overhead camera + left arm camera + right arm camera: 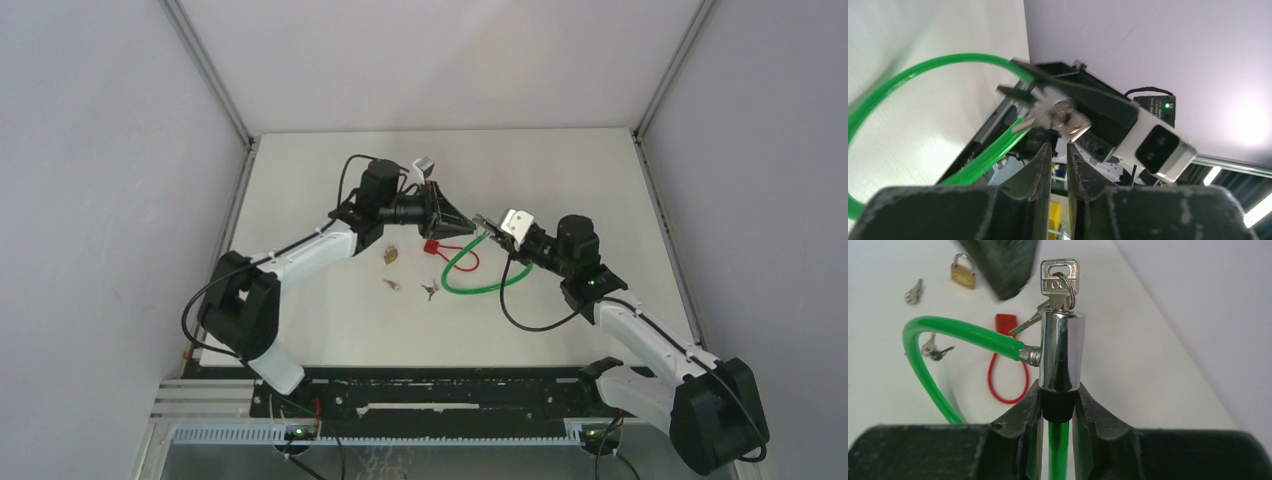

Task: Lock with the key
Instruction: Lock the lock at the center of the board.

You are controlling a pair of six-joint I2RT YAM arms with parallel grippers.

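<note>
Right pincer (1058, 390) around lock barrel (1063, 350), axis straight outward, key (1060, 277) outermost.

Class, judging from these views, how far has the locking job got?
Done: green cable plugged into the lock cylinder, key inserted. In hand: right claw clamps the cylinder's base; left claw, slightly open, faces the key without gripping. Left: likely gripping and turning the key.

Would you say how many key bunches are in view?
3: one bunch in the green cable lock, one by the brass padlock, one beside that. Others could be hidden.
</note>
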